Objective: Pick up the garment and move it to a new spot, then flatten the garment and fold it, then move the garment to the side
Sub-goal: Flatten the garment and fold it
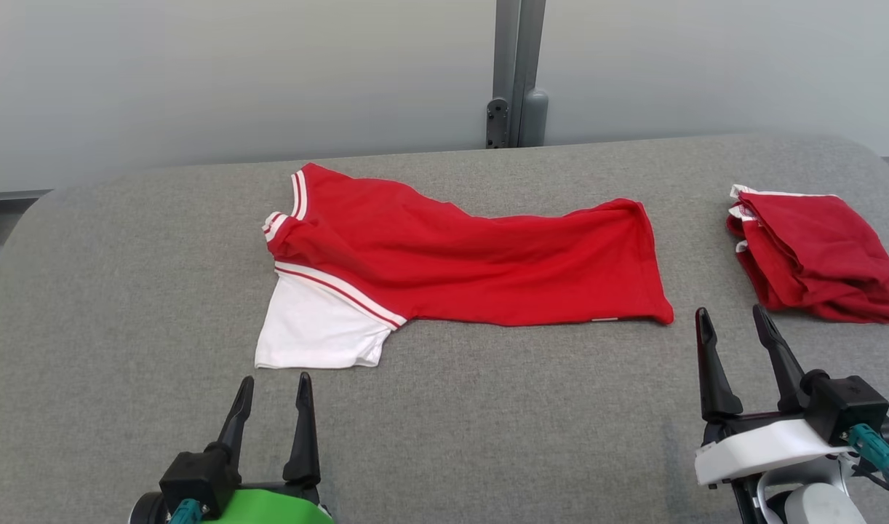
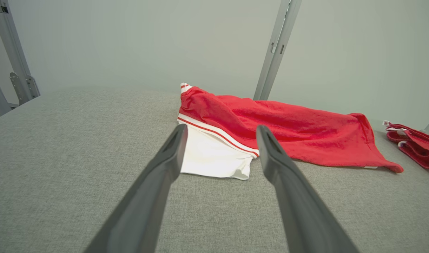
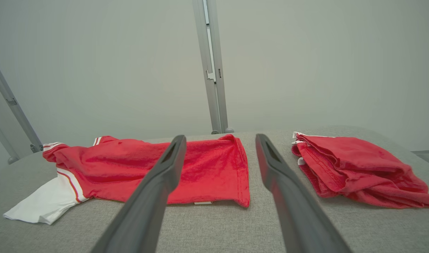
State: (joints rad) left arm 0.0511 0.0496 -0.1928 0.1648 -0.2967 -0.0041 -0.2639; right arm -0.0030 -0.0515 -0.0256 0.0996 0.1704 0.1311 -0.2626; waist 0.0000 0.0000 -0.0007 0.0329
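A red garment [image 1: 473, 258] with a white sleeve [image 1: 310, 331] and striped trim lies folded lengthwise across the middle of the grey table [image 1: 88, 306]. Its collar end is at the left, its hem at the right. My left gripper [image 1: 273, 389] stands open just in front of the white sleeve, nothing between its fingers. My right gripper [image 1: 735, 324] is open near the hem's right corner, also holding nothing. The left wrist view has the garment [image 2: 288, 133] beyond the left gripper [image 2: 221, 135]. In the right wrist view the garment [image 3: 140, 168] lies past the right gripper [image 3: 218, 144].
A second red garment [image 1: 815, 255] lies bunched and folded at the table's right side, also in the right wrist view [image 3: 355, 168]. A grey metal post [image 1: 516, 73] stands behind the table against a pale wall. The table's near half is bare cloth.
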